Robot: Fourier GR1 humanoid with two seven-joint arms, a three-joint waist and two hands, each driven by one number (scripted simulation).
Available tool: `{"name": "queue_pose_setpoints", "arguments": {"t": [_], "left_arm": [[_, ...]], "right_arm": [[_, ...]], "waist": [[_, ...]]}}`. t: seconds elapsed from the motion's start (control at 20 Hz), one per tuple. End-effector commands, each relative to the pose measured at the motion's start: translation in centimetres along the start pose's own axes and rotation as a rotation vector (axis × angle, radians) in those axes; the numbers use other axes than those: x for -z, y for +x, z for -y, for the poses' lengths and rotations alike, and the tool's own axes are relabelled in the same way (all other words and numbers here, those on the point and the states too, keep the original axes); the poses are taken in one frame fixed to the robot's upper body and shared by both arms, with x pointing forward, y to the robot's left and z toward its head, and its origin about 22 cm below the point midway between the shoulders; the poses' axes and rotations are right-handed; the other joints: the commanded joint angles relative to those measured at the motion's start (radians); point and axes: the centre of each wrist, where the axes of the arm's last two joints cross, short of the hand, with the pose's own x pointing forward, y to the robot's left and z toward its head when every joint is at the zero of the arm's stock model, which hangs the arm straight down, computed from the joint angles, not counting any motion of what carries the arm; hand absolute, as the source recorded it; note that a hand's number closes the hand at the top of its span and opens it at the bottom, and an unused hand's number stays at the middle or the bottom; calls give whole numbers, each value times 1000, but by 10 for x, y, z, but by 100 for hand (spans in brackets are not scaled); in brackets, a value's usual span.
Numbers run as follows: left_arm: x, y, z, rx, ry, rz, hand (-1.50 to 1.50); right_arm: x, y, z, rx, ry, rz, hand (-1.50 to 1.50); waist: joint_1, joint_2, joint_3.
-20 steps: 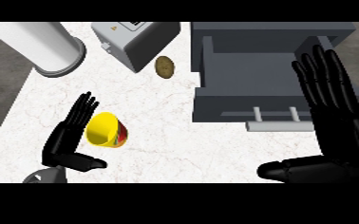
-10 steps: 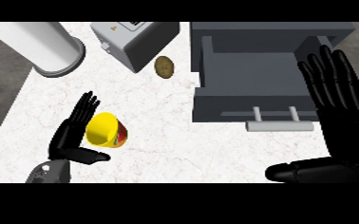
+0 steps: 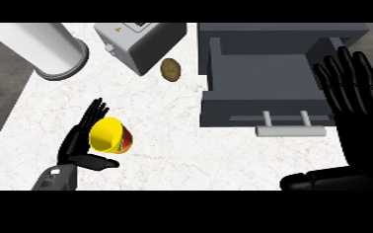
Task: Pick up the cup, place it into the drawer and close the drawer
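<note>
A yellow cup (image 3: pixel 109 134) with a red and green band stands upright on the white marble counter at the lower left. My left hand (image 3: pixel 78 145) is right beside it on its left, fingers straight and thumb stretched out under the cup, not curled round it. The grey drawer (image 3: pixel 271 86) stands pulled out at the upper right, its inside bare, with a pale handle (image 3: pixel 290 127) on its front. My right hand (image 3: pixel 351 95) is open, fingers up, over the drawer's right side.
A silver toaster (image 3: pixel 142 44) stands at the top middle. A large white cylinder (image 3: pixel 45 49) is at the top left. A brown potato (image 3: pixel 170 69) lies between the toaster and the drawer. The counter's left edge runs near the cylinder.
My right hand has drifted a little to the right and down along the drawer's right side. My left hand has moved right, closer in to the cup.
</note>
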Motion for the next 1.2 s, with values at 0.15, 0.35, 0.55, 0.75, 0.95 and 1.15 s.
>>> {"name": "queue_pose_setpoints", "arguments": {"t": [0.15,0.35,0.55,0.75,0.95,1.15], "left_arm": [[-6,-14,0,-88,-21,40,-150],[16,-9,12,-120,-22,31,-150],[7,-21,19,-152,-28,28,-150],[13,-11,5,-239,-96,34,-150],[16,-22,32,-292,-104,48,-150],[15,-18,27,-331,-163,71,150]], "right_arm": [[8,-6,13,12,-5,5,-150],[-5,-2,3,3,-2,7,-150],[2,2,1,4,-8,12,-150],[6,-9,1,1,1,-20,-150],[-2,-4,1,3,7,-14,-150],[-5,6,-2,15,21,-25,-150]], "waist": [[-3,2,-1],[-4,0,0],[-5,1,-1],[-3,2,-1],[-4,1,0],[-5,0,-1]]}}
